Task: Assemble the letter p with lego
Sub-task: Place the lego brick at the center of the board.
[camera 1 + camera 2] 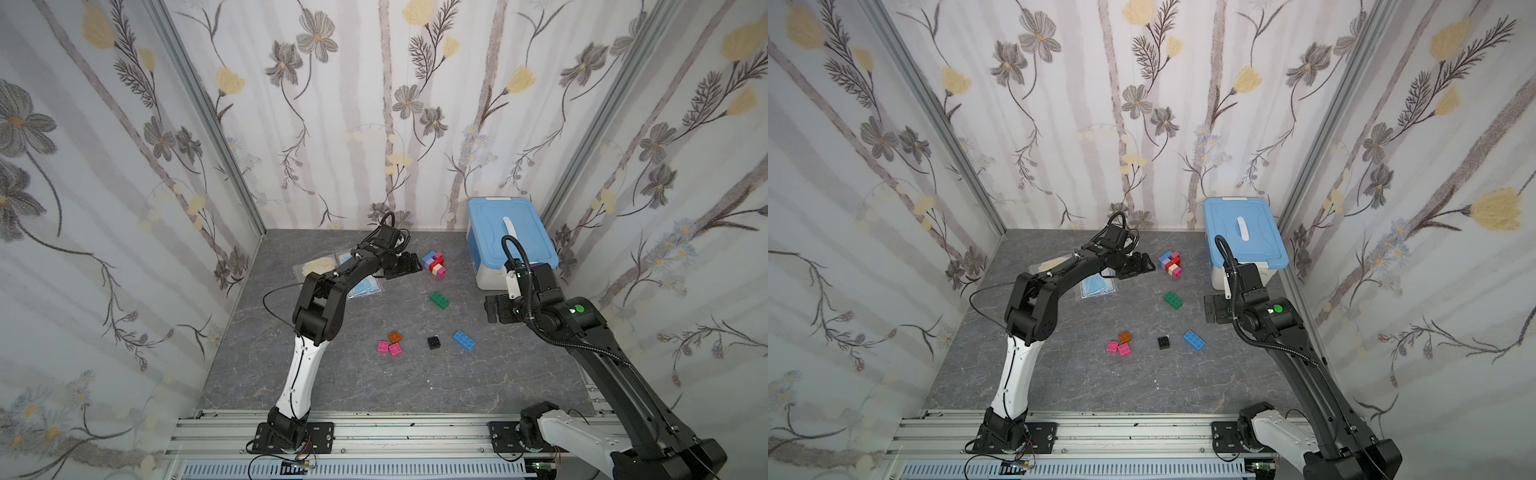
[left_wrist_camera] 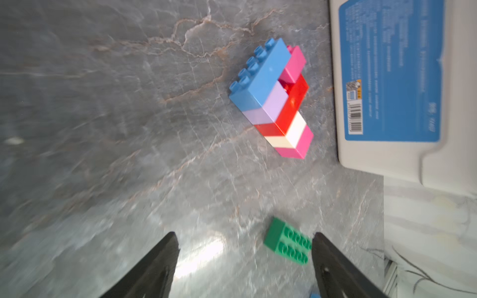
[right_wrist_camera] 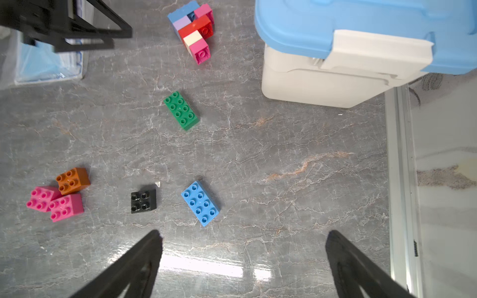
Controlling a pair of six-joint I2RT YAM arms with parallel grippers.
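With left gripper (image 2: 245, 238) and right gripper (image 3: 242, 236) both spread and empty, and the lego stack (image 1: 434, 264) just right of centre in both top views, the green brick (image 1: 439, 300) below it probably wants a square, long-sided pinch.

joined bricks (image 1: 434, 264) left of box (image 1: 509, 241) | loose bricks (image 1: 434, 342) nearer the front

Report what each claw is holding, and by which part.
Nothing is held. The left claw stands open, apart from the joined bricks. The right claw hangs open above the table, touching no brick.
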